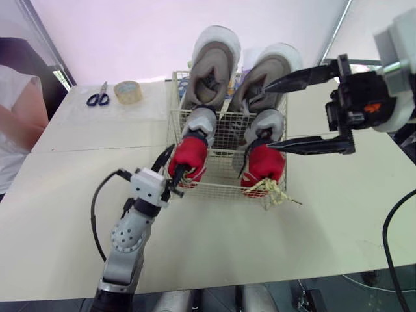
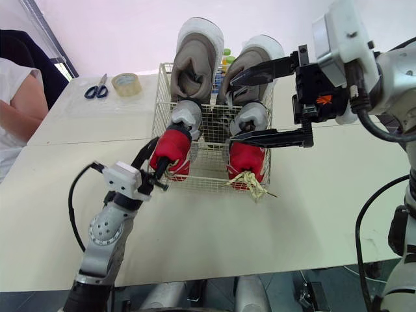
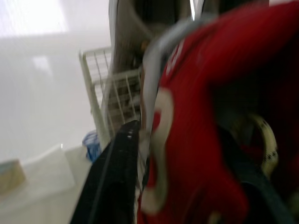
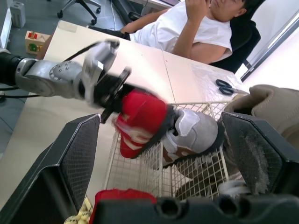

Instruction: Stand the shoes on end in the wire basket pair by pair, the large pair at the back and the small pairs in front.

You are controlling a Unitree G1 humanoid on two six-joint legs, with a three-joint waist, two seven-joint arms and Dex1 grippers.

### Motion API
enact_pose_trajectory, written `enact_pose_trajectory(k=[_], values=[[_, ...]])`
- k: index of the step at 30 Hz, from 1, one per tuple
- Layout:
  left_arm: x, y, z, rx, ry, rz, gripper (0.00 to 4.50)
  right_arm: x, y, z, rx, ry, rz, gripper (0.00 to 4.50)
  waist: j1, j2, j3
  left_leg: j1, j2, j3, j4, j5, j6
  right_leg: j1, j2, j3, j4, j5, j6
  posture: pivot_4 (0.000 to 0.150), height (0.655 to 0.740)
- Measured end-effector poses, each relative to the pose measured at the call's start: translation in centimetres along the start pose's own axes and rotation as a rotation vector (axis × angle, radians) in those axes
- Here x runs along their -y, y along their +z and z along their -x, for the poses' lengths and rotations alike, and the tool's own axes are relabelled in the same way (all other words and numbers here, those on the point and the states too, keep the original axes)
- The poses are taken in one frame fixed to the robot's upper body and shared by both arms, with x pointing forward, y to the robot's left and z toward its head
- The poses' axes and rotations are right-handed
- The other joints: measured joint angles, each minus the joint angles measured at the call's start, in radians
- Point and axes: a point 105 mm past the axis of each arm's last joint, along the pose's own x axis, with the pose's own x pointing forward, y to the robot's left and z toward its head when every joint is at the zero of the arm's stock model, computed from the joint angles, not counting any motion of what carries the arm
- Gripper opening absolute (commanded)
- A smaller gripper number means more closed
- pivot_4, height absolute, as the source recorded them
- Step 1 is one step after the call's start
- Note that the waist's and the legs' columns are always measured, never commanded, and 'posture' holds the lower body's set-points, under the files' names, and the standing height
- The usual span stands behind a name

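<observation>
1. The wire basket [image 1: 221, 189] stands on the pale tabletop [image 1: 305, 227].
2. The large pair [image 1: 211, 65], tan with white soles, stands on end along the back of the basket. The heels rise well above the rim.
3. Two grey shoes [image 1: 202, 121] lean just in front of the large pair.
4. The left red shoe [image 1: 190, 155] sits tilted at the basket's front-left corner, its upper end touching the grey shoe behind it.
5. The right red shoe [image 1: 265, 162] stands at the front-right corner. Its yellow laces [image 1: 275, 191] spill out through the front wires.
6. The left gripper [image 1: 173, 168] reaches up to the front-left corner. Its fingers [image 3: 112, 182] are parting at the rim of the left red shoe's opening.
7. The right gripper [image 1: 268, 117] hovers over the right side of the basket. Its fingers [image 4: 77, 149] are spread wide and hold nothing, one near the right large shoe and the other above the right red shoe.
8. Scissors [image 1: 99, 98] and a roll of tape [image 1: 128, 91] lie on the tabletop behind and to the left, well apart from the basket.
9. A person [image 4: 187, 32] in a white shirt sits at the left edge of the tabletop.
</observation>
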Motion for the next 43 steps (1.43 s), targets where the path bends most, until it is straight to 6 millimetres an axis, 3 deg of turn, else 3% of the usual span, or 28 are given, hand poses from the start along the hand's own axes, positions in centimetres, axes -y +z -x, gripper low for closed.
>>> enact_pose_trajectory(k=[14,23,26,29,32,36,43], values=[[-1.7,1.5,4.2,-0.14,-0.06,-0.041,3.37,-0.4,-1.9,0.1,-0.007,-0.025,-0.063,4.5,0.0,0.0,0.002,-0.002,0.0,0.0,-0.003,-0.001,0.001,-0.003,0.0,0.001,-0.001,-0.001,0.0,0.15,0.74],[-3.5,4.0,5.8,-0.237,-0.184,-0.001,3.37,-0.6,-3.3,0.9,-0.025,-0.064,-0.103,4.5,0.001,-0.001,0.004,-0.002,0.0,-0.001,-0.003,-0.001,0.002,-0.004,0.0,-0.001,-0.001,-0.001,0.0,0.15,0.74],[-5.3,5.3,4.7,-0.27,-0.296,-0.011,3.37,-0.5,-3.9,2.0,-0.051,-0.101,-0.13,4.5,0.01,0.001,0.006,-0.002,0.0,-0.001,-0.003,-0.001,0.002,-0.007,0.0,0.0,0.0,-0.002,0.0,0.15,0.74],[-9.2,7.3,2.8,-0.35,-0.399,-0.035,3.37,-0.2,-4.2,3.1,-0.078,-0.15,-0.14,4.5,0.012,0.001,0.006,-0.002,0.0,0.0,-0.003,-0.001,0.002,-0.009,0.001,0.001,0.002,-0.002,-0.001,0.15,0.74],[-11.2,8.3,2.5,-0.461,-0.509,0.015,3.37,-0.1,-4.8,4.2,-0.101,-0.195,-0.167,4.5,-0.001,0.003,0.007,-0.002,0.0,0.003,-0.005,-0.001,0.002,-0.011,0.0,0.003,0.001,-0.003,0.0,0.15,0.74],[-12.5,8.8,1.9,-0.554,-0.61,0.073,3.37,-0.3,-5.7,5.3,-0.122,-0.244,-0.216,4.5,-0.007,0.004,0.008,-0.003,0.0,0.004,-0.01,-0.002,0.002,-0.015,-0.001,0.005,0.0,-0.002,0.001,0.15,0.74],[-11.7,8.9,1.0,-0.577,-0.732,0.126,3.37,-1.6,-6.7,6.6,-0.166,-0.289,-0.309,4.5,-0.004,0.004,0.009,-0.003,0.0,0.004,-0.016,-0.001,0.001,-0.016,-0.002,0.006,-0.001,-0.001,0.001,0.15,0.74]])
